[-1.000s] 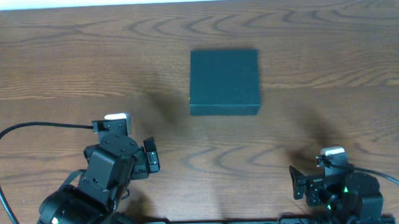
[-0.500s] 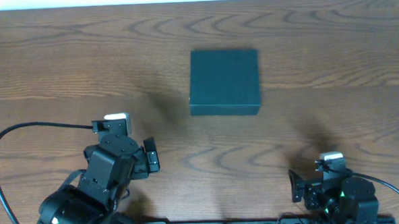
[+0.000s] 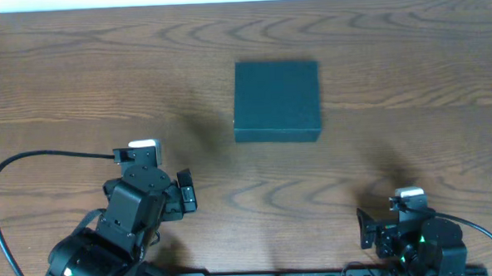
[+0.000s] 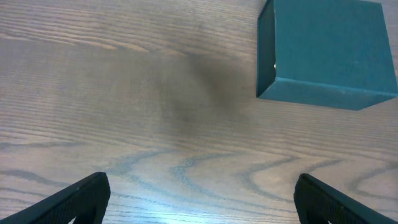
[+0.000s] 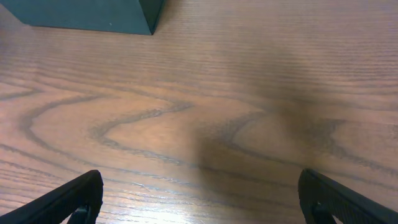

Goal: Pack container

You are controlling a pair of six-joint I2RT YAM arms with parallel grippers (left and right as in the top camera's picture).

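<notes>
- Out in the middle of the counter (image 3: 77, 79), a little toward the far edge, sits a dark teal box (image 3: 276, 99). It is square and matte, with its lid down flat.
- The box rests squarely on the wood. From above, its near wall shows as a thin, darker band.
- At the near left corner the left arm (image 3: 125, 226) is hunched low, and a black cable (image 3: 64, 153) loops away from it across the wood.
- The left fingers (image 4: 81, 198) are spread as wide as I can see them go. Only the two dark tips show, one in each bottom corner of the wrist view, with bare wood between them. They have hold of nothing.
- From that wrist, the box lies ahead and off to the right, well apart from the fingers, showing its top and two side walls.
- At the near right corner the right arm (image 3: 417, 239) is tucked against the counter's near edge.
- The right fingers (image 5: 71, 198) are spread just as wide, their tips at the bottom corners of the wrist view. Only wood grain lies between them, and they grip nothing.
- From the right wrist, only one lower corner of the box shows, at the top left and well apart from the fingers.
- A soft dark shadow (image 3: 200, 132) smudges the wood left of the box, and another lies between the box and the right arm.
</notes>
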